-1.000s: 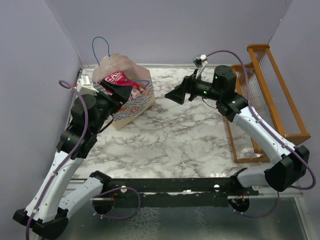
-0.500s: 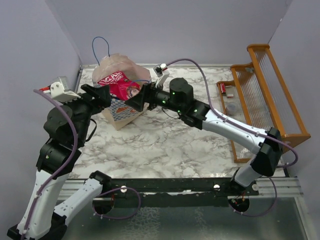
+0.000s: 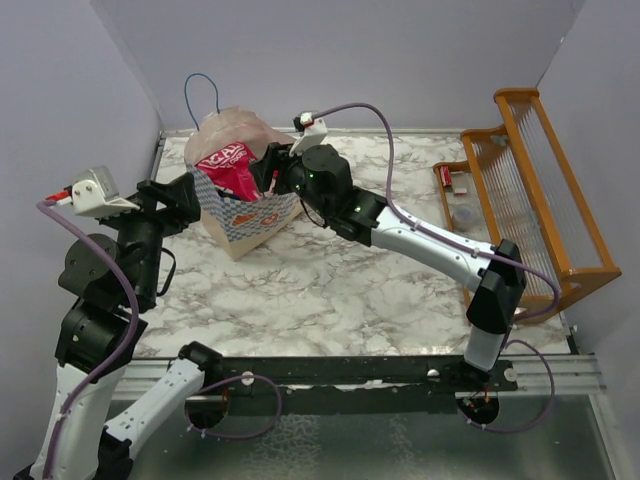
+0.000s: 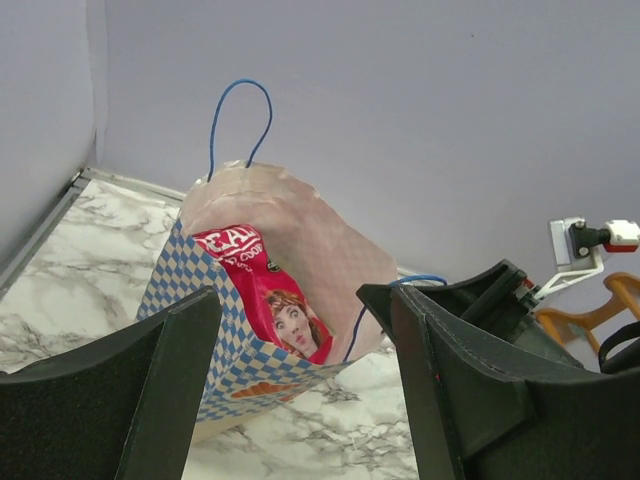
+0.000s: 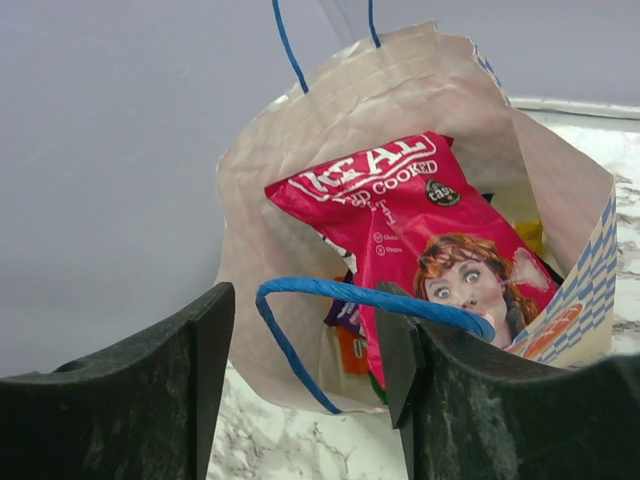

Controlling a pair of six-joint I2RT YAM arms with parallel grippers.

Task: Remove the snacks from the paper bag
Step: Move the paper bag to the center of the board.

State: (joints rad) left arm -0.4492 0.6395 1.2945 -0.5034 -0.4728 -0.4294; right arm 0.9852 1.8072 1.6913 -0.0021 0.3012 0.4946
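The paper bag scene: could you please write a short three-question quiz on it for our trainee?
1. True or false: the pink-red bag lies wholly outside the paper bag.
2. In the right wrist view, what crosses the gap between the right arm's jaws? A) the blue cord handle B) a yellow candy pack C) a rack rail
3. Fill in: the orange wooden rack stands on the ___ arm's side.
Key: 1 false; 2 A; 3 right.
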